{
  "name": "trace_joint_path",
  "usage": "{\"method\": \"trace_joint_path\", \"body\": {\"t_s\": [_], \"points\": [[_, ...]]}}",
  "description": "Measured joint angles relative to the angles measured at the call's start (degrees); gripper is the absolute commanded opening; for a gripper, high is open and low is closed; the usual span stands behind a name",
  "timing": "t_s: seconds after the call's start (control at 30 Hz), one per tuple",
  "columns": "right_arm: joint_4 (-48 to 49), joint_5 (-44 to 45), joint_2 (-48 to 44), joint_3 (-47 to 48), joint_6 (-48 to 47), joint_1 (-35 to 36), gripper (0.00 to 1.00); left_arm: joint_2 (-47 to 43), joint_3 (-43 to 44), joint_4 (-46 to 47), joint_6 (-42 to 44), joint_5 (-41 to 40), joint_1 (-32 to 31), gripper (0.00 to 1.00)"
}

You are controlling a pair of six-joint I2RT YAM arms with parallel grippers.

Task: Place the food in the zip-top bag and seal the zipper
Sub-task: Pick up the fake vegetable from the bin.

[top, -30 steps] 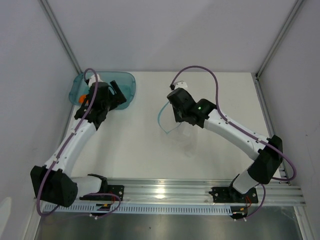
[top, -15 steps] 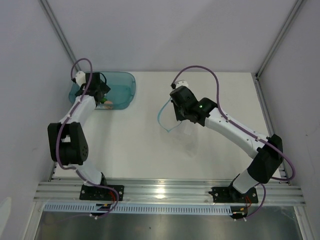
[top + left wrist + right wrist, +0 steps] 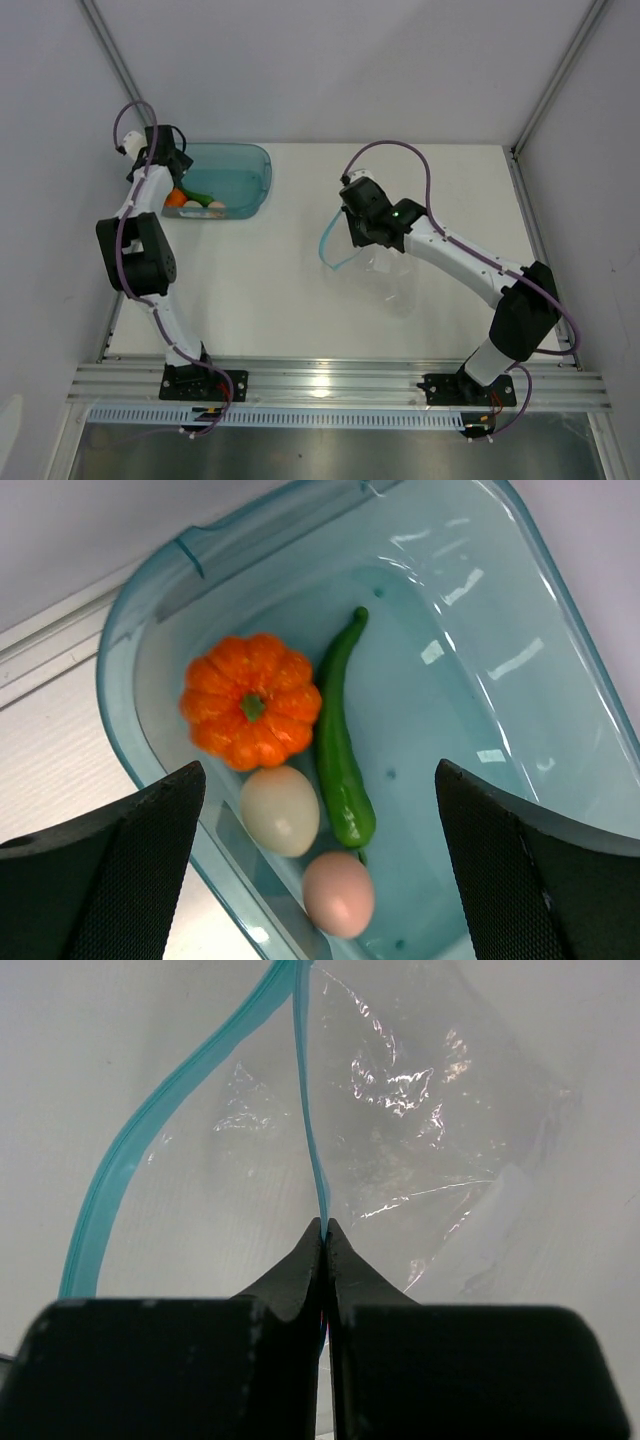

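**Left claw lining up over the tub while the right claw is pinching the bag open**

On the white desk [image 3: 300, 300], the teal translucent rectangular tub [image 3: 242, 178] is sitting at the far left. The small clear floppy zip-top bag [image 3: 385, 268] is lying well apart from it, toward the middle. The left claw [image 3: 320, 778] is hanging above the tub, fingers spread wide, nothing between them. The right claw [image 3: 325, 1228] is pressed together on the bag's mouth edge, holding one lip up so the mouth is gaping leftward.

The step in hand, I'd judge, is the first pick. The ribbed orange toy pumpkin [image 3: 251, 702] is lying just left of the midline between the fingers, right against the slim green toy pepper [image 3: 340, 755], which is running down the middle. The best bet is centring over one piece, coming straight down, and closing across its narrow side without nudging its neighbours or the tub wall. The cream-white toy egg [image 3: 280, 810] and the pinkish toy egg [image 3: 338, 892] are crowding the pepper's near end. Over on the right, the thin light-blue zipper strip [image 3: 130, 1150] is curving open, and the clamped claw should be holding that mouth steady.
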Motion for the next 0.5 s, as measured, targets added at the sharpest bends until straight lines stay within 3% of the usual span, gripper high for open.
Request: {"method": "trace_joint_path", "body": {"t_s": [0.5], "points": [[2.54, -2.23, -0.13, -2.75, 0.00, -2.36, 0.00, 10.38, 12.87, -9.62, -2.62, 0.22, 1.84, 0.97]]}}
